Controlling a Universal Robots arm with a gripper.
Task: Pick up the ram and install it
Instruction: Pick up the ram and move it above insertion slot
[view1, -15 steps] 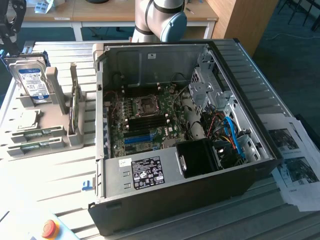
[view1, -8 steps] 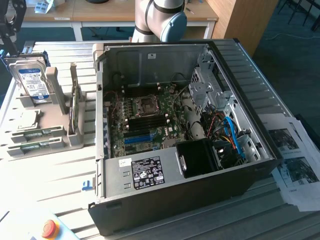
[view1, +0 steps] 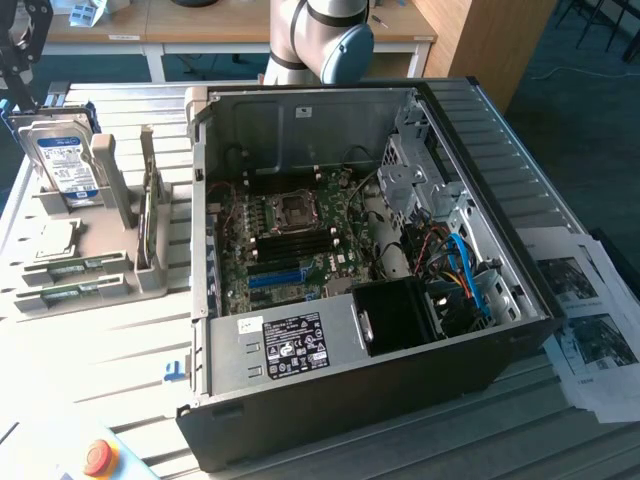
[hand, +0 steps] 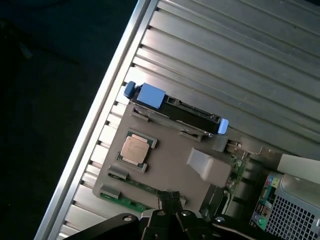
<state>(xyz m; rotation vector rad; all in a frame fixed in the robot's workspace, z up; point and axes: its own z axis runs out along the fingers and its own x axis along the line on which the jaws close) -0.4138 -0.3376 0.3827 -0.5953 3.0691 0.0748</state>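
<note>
**A:** Where is the ram (view1: 74, 270)?

**B:** It stands on edge in a slot at the front of the grey holder (view1: 100, 238). The holder sits on the tabletop (view1: 100, 345), on the exterior view's left of the open computer case (view1: 350, 400). A second green stick (view1: 68, 297) stands in the next slot, just beside it.

**A:** And the tool (hand: 169, 196)?

**B:** Its fingers are closed together with nothing between them. In the wrist view they hang over the edge of the holder where the green sticks stand, and they touch neither stick.

**A:** What else is on the holder?

**B:** A hard drive (view1: 62, 160) with a blue-and-white label stands upright at the back. A square processor chip (hand: 135, 148) sits in its own recess between the drive and the sticks. A thin green board (view1: 148, 220) stands on edge on the side of the holder nearest the case.

**A:** And the case itself?

**B:** It lies on its side with the panel off, so the motherboard (view1: 290, 240) faces up. The ram is outside the case, well apart from the board.
</note>
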